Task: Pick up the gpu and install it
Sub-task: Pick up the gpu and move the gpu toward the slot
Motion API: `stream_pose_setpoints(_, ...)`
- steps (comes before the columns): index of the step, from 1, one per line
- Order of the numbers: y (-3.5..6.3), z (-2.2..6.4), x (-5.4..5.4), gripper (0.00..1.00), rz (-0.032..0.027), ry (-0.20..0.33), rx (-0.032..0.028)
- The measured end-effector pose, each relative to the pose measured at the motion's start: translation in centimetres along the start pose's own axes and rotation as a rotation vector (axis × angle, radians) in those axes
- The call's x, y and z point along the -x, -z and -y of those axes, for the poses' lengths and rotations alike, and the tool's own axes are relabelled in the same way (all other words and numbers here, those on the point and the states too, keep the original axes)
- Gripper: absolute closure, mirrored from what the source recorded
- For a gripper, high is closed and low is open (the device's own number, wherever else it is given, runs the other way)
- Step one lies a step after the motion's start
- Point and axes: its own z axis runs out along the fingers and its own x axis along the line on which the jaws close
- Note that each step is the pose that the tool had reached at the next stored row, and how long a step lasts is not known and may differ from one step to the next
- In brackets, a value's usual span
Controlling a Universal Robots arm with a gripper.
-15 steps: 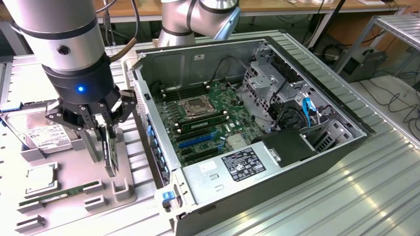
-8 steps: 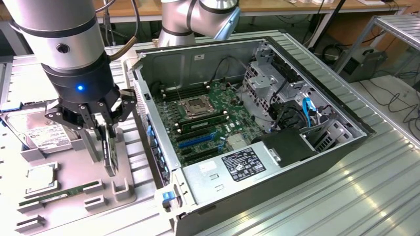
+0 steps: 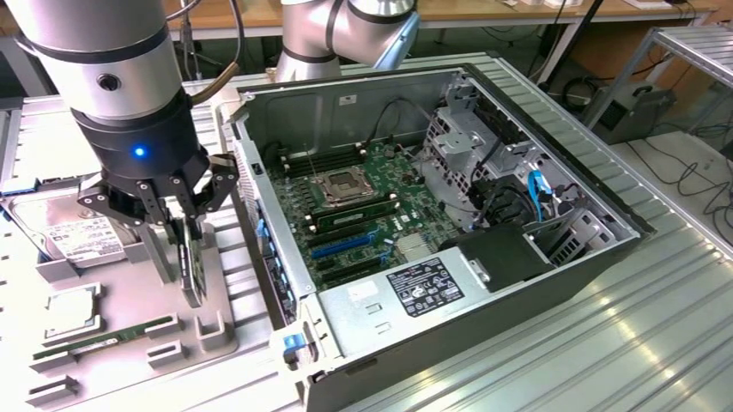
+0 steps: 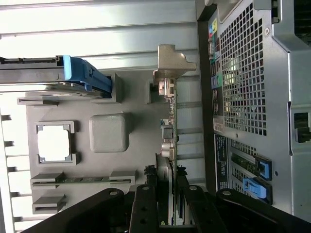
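The gpu (image 3: pixel 190 273) hangs on edge above the grey parts tray (image 3: pixel 235 343), at the exterior view's left, beside the open computer case (image 3: pixel 517 276). My gripper (image 3: pixel 181 233) holds it from above, its black fingers (image 3: pixel 153 206) closed on either face of the card's upper edge. The wrist view looks along the thin card (image 4: pixel 168 121), whose metal bracket with ports (image 4: pixel 167 63) is at its far end. There the gripper (image 4: pixel 167 196) holds it between two fingers (image 4: pixel 145 206). The card has left the tray slot.
The case lies open with its motherboard (image 3: pixel 355 202) and blue expansion slots (image 3: pixel 343 245) facing up. On the tray are a silver hard drive (image 3: pixel 71 233), a CPU (image 3: pixel 71 311) and a green RAM stick (image 3: pixel 106 340). The case's perforated rear panel (image 4: pixel 248 73) is close beside the card.
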Motion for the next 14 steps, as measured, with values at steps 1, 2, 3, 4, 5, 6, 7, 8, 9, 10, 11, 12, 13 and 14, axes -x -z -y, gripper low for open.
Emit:
stream_pose_setpoints(1, 0.03, 0.0, 0.0, 0.74, 0.0, 0.0, 0.0)
stream_pose_setpoints(2, 0.05, 0.0, 0.0, 0.74, -0.0001, 0.0, -0.0001)
stream_pose_setpoints(3, 0.07, 0.0, 0.0, 0.74, -0.0001, 0.0, -0.0001)
stream_pose_setpoints(4, 0.08, 0.0, 0.0, 0.74, 0.0, 0.0, 0.0)
stream_pose_setpoints(5, 0.1, 0.0, 0.0, 0.74, -0.0001, 0.0, -0.0001)
stream_pose_setpoints(6, 0.12, 0.0, 0.0, 0.74, -0.0001, 0.0, -0.0001)
stream_pose_setpoints(7, 0.14, 0.0, 0.0, 0.74, -0.0001, 0.0, 0.0)
stream_pose_setpoints(8, 0.16, 0.0, 0.0, 0.74, -0.0001, 0.0, 0.0)
stream_pose_setpoints(9, 0.18, 0.0, 0.0, 0.74, 0.0, 0.0, 0.0)
stream_pose_setpoints(10, 0.21, 0.0, 0.01, 0.74, -0.0001, 0.0, -0.0001)
stream_pose_setpoints(11, 0.23, 0.0, 0.0, 0.74, -0.0001, 0.0, 0.0)
stream_pose_setpoints(12, 0.25, 0.0, 0.01, 0.74, 0.0, 0.0, 0.0)
stream_pose_setpoints(13, 0.28, -0.01, 0.01, 0.74, -0.0001, 0.0, -0.0001)
stream_pose_setpoints(14, 0.31, -0.01, 0.01, 0.74, -0.0001, 0.0, -0.0001)
